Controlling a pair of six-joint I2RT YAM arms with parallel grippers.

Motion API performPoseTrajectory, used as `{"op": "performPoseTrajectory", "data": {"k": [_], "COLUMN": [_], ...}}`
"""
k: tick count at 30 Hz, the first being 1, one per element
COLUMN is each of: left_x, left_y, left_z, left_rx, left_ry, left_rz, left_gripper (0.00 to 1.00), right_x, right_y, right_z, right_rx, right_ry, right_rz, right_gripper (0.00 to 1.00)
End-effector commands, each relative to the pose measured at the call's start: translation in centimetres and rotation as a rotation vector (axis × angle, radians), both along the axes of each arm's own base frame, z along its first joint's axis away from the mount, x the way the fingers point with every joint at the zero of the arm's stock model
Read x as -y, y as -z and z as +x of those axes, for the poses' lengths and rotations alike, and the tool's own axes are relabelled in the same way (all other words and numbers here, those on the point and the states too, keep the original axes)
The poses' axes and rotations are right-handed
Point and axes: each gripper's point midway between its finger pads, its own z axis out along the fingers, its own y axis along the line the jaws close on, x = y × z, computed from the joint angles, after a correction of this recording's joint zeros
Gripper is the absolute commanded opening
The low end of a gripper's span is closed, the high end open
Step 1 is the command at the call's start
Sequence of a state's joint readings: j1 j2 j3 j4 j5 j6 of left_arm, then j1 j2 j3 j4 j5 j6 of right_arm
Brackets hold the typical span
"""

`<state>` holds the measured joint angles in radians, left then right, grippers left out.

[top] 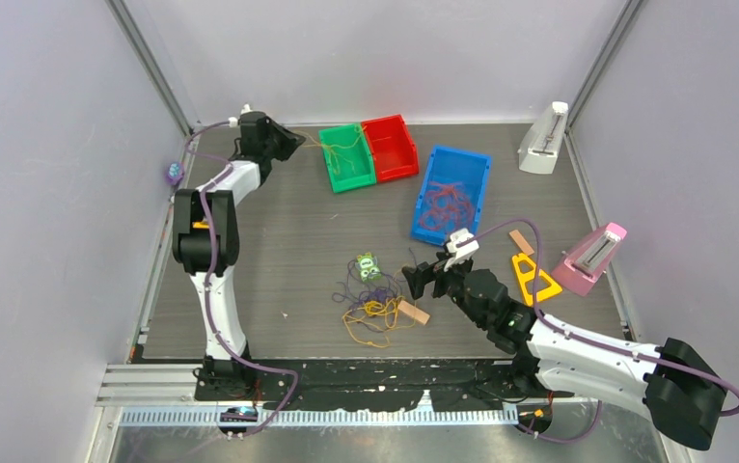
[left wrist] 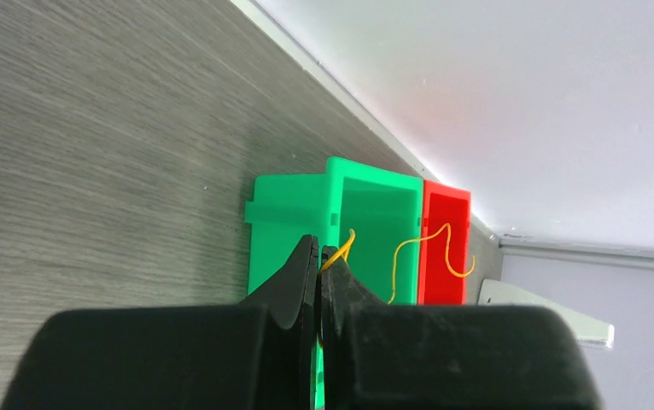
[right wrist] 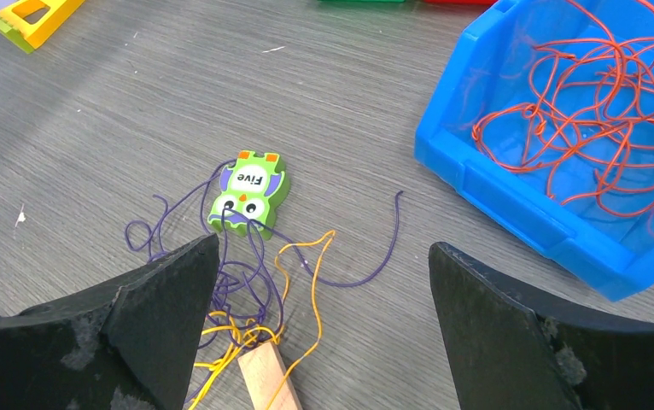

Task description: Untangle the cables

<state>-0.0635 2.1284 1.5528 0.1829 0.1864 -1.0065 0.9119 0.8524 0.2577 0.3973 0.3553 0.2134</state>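
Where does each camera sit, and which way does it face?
Top external: above, behind both arms, which show whole, looking down on the table.
Left wrist: past the shut left gripper, pinching a yellow cable, toward the green bin.
Right wrist: down through the open right gripper at the tangle, blue bin.
Top and right wrist share the blue bin.

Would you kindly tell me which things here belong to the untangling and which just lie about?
Job: tangled cables; yellow cable in left tool; orange cables in blue bin.
Lying about: owl block; wooden block; orange triangle; white stand; pink stand.
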Motion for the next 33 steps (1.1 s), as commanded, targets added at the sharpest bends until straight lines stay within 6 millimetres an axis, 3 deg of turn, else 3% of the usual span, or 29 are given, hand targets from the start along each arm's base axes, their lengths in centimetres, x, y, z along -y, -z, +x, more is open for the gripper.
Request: {"op": "performPoseTrajectory", "data": {"k": [1, 11, 15, 23, 27, 29, 33], "left_x": [0.8, 5.8, 6.9, 7.3, 8.0, 8.2, 8.5], "left_y": [-5.2, -4.2, -2.6, 0.1, 0.0, -0.2, -0.7], "left_z": [0.3, 0.9, 1.4, 1.6, 1.9, 1.8, 1.5], "left_rx": [0.086, -0.041, -0.102, -0.144, -0.120, -0.115, -0.106], "left_ry": [0.025, 0.154, 0.171, 0.186, 0.210, 0.218, 0.233], "left_rz": [0.111, 0.521, 0.695, 0.726, 0.710, 0.704, 0.689], "left_gripper": [0.00, 0.00, 0.00, 0.00, 0.00, 0.09, 0.46], "right_x": [-0.4, -0.4, -0.3, -0.3, -0.3, -0.4, -0.3], "right_y": [-1.3, -1.3, -1.3, -1.2, -1.2, -1.1, -1.1], "right_z": [0.5, 0.5, 0.5, 0.5, 0.6, 0.6, 0.6], "right_rx": [0.031, 0.029, 0.030, 0.027, 0.027, 0.024, 0.024], "right_ry": [0.006, 0.006, 0.008, 0.008, 0.007, 0.007, 0.010], "right_rz": [0.046, 0.047, 0.047, 0.051, 0.048, 0.048, 0.046], "right_gripper": [0.97, 0.97, 0.97, 0.97, 0.97, 0.97, 0.97]}}
